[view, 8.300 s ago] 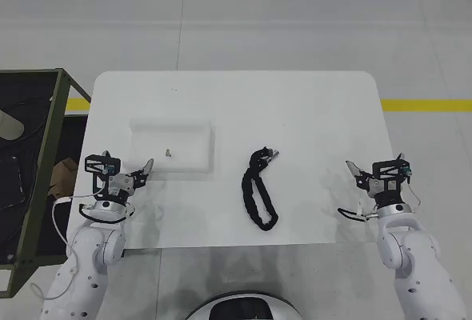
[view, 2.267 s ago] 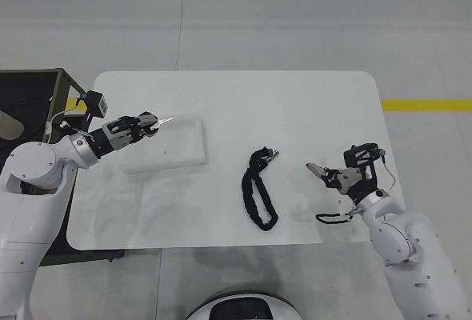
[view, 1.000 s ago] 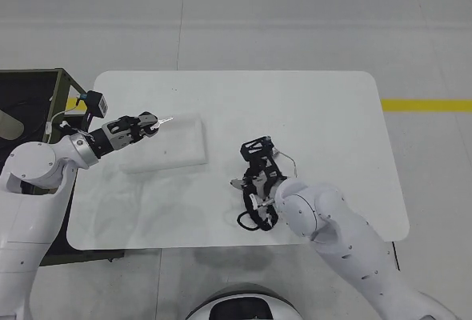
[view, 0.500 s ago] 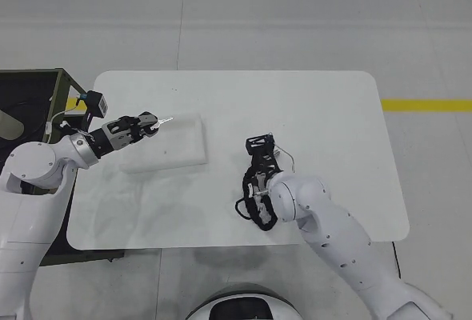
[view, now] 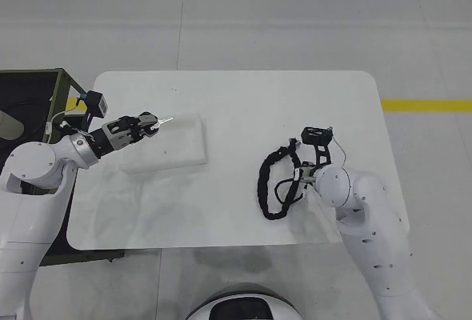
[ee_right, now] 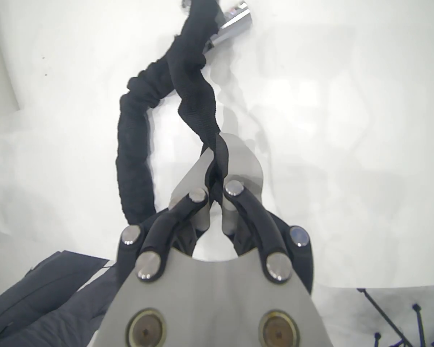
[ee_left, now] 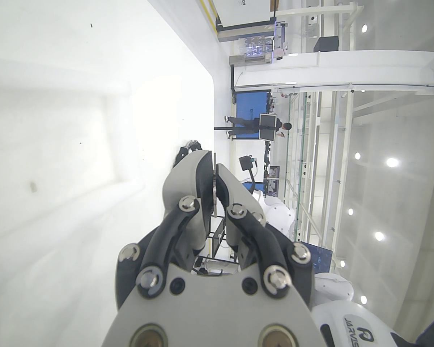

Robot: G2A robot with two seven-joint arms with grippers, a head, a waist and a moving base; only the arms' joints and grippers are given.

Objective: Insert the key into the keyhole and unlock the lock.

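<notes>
Right claw [ee_right: 215, 167] dragged lock [view: 263, 180] rightward (key [view: 165, 121] aloft).

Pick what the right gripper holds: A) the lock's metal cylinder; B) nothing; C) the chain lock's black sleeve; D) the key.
C: the right gripper is shut on the chain lock by its black sleeve; the metal cylinder lies untouched beyond.

White table [view: 332, 96] bears tray [view: 184, 152] (white), chain lock [view: 262, 184].
</notes>
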